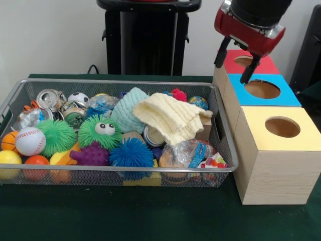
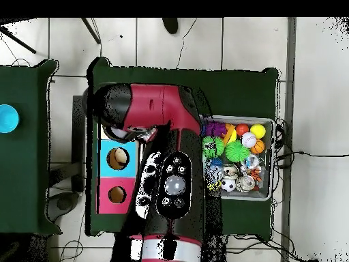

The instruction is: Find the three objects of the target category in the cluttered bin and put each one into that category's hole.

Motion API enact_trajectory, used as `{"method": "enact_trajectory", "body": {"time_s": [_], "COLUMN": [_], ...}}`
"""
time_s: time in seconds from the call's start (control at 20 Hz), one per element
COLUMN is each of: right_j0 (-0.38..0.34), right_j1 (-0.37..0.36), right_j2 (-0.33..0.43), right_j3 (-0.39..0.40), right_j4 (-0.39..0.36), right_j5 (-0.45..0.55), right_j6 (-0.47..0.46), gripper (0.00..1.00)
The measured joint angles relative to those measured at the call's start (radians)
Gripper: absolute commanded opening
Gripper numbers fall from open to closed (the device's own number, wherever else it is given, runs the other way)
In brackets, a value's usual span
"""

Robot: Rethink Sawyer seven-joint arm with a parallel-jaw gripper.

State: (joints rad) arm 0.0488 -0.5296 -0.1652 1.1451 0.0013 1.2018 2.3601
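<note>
The wire-mesh bin (image 1: 120, 82) lies left of three boxes and is full of clutter. A crumpled clear bottle with a blue-and-white label (image 1: 188, 153) lies at the bin's front right. A second clear bottle (image 1: 100, 104) lies at the back middle. Clear plastic, perhaps a third bottle (image 1: 28, 118), shows at the left end behind the baseball. My gripper (image 1: 234, 62) hangs open and empty above the red-topped box (image 1: 265, 65) and blue-topped box (image 1: 288, 95), right of the bin. In the overhead view the arm (image 2: 170, 170) hides the gripper.
A yellow-topped box (image 1: 281, 150) stands nearest the camera, each box with a round hole. The bin also holds cloths (image 1: 173, 118), spiky balls (image 1: 100, 131), sports balls (image 1: 30, 140) and metal cans (image 1: 49, 98). In the overhead view the bin (image 2: 271, 164) is right of the arm.
</note>
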Motion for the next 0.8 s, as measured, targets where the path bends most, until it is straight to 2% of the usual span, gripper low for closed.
{"method": "enact_trajectory", "body": {"time_s": [0.05,0.25,0.8], "right_j0": [-0.002,-0.011,-0.045], "right_j1": [0.022,0.056,0.08], "right_j2": [0.01,0.033,0.058], "right_j3": [-0.036,-0.09,-0.11], "right_j4": [0.002,0.002,-0.001], "right_j5": [0.0,0.0,0.0], "right_j6": [0.0,0.0,0.0], "gripper": [1.0,1.0,1.0]}}
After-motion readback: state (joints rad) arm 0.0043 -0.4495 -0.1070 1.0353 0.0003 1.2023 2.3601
